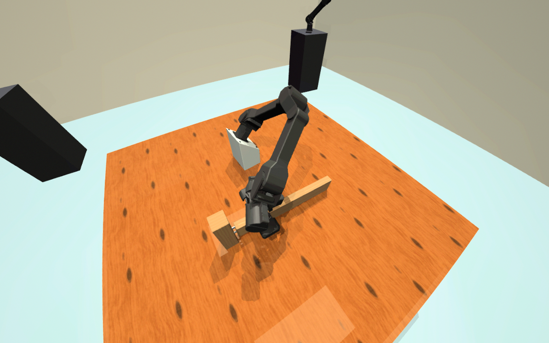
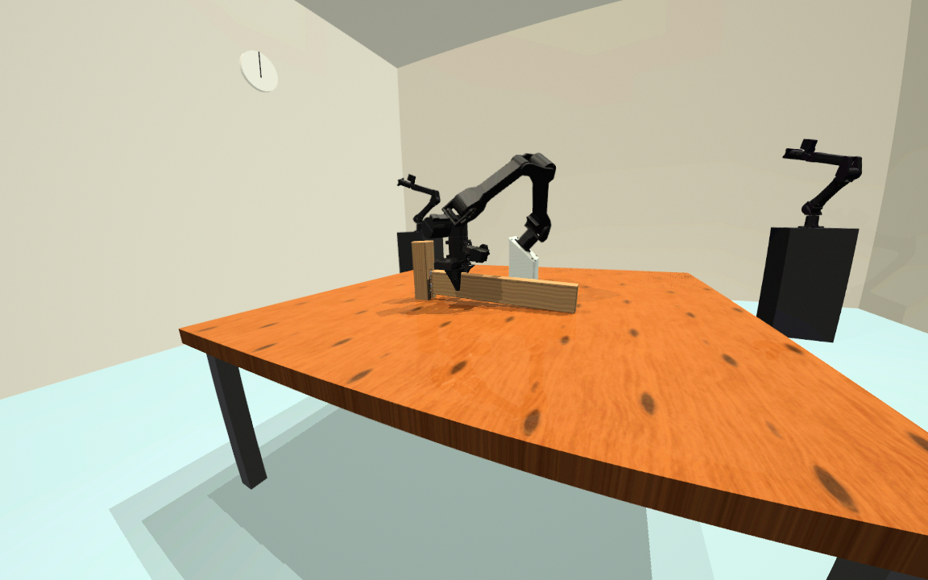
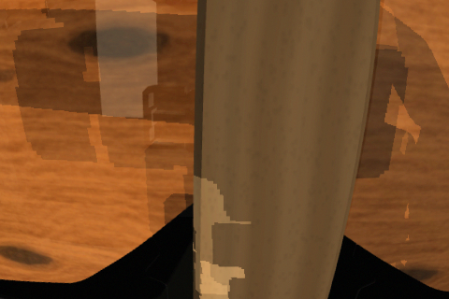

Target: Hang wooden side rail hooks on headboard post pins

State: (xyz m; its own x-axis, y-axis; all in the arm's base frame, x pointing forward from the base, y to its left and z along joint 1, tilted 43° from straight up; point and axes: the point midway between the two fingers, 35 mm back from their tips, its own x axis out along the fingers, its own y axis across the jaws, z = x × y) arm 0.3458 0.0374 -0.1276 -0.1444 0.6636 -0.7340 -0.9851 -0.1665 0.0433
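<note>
The wooden side rail (image 1: 304, 195) (image 2: 536, 292) (image 3: 281, 103) stands on edge, its far end on the table and its hook end close to the upright headboard post (image 1: 224, 232) (image 2: 421, 270). The steel hooks (image 1: 234, 230) show as small bright pieces in the narrow gap between rail and post. Whether they touch the pins is hidden. My gripper (image 2: 457, 279) (image 3: 246, 209) is shut on the rail near its hook end, one black finger on each side.
The arm's pale base (image 1: 244, 154) (image 2: 522, 259) stands behind the rail on the wooden table (image 1: 161, 264) (image 2: 597, 374). Two black pedestals (image 1: 306, 59) (image 2: 806, 281) with other arms stand beyond the table. A pale translucent patch (image 1: 310, 319) shows near the table's front.
</note>
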